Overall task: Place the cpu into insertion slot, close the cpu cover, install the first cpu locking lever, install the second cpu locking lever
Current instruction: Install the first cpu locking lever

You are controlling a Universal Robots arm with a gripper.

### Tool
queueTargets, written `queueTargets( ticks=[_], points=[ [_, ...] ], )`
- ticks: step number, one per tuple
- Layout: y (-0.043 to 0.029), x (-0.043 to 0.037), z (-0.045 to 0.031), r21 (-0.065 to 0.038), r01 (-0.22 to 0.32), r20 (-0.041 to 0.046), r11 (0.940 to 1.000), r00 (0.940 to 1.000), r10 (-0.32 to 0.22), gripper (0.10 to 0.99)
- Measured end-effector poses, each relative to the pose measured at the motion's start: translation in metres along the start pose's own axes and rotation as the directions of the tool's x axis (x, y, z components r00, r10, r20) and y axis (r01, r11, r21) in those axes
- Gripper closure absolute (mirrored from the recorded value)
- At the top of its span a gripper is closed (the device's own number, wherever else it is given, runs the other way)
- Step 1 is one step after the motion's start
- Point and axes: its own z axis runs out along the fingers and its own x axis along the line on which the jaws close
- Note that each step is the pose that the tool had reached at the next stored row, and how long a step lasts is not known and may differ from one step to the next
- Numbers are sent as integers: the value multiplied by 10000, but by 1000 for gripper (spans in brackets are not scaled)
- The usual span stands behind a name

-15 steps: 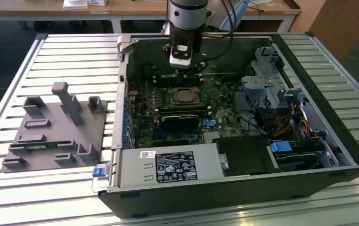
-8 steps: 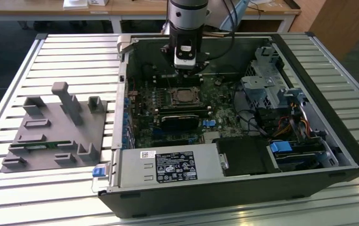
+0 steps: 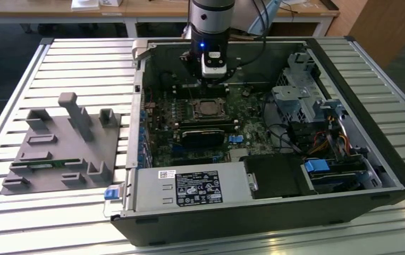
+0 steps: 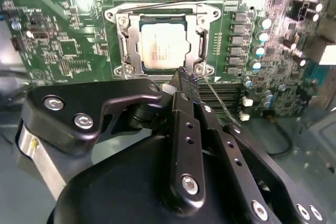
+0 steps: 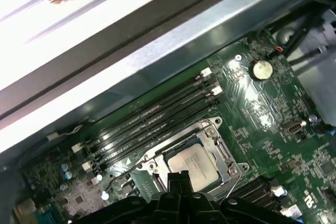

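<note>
**CPU seated, cover down, tool shut at socket edge**

My tool [image 4: 185, 76] hung low inside the open black computer case [image 3: 259, 218]. The case lay on its side on the slatted metal surface [image 3: 47, 69], prob. so the green motherboard [image 4: 63, 24] faced up & I could come straight down on it. My fingers were pressed together, tips w/ no gap, and I saw nothing pinched btw them. I'd judge closed tips made a narrow pusher, better suited to thin wire than a spread grip.

The small square cpu w/ silver-grey metal top [image 4: 163, 48] sat flat in the insertion slot, the square socket w/ metal rim [image 4: 118, 22], w/ long black memory slots [image 5: 152, 124] running alongside. The cpu cover, a thin silvery metal frame w/ a big square window [image 4: 134, 45], lay down around the chip, whose top showed thru the window. It looked closed, though I couldn't tell how tightly.

In the second wrist view a thin wire locking lever [image 4: 219, 100] ran slantwise out from the socket corner, starting just beside my tips. I couldn't tell if they touched it. It stood clear of the rim, so I judged it not latched, which would explain why I hung at that corner.

A moulded grey parts holder [image 3: 60, 149] sat on the surface at the exterior view's left, well apart from the case, prob. for staging parts.
</note>
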Motion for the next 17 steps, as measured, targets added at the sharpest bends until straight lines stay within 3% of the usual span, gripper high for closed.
queueTargets(
  ticks=[7,17],
  points=[
    [0,0,0,19,988,-38,9951,9951,-988,980],
    [0,0,0,36,2097,-80,9778,9777,-2096,980]
  ],
)
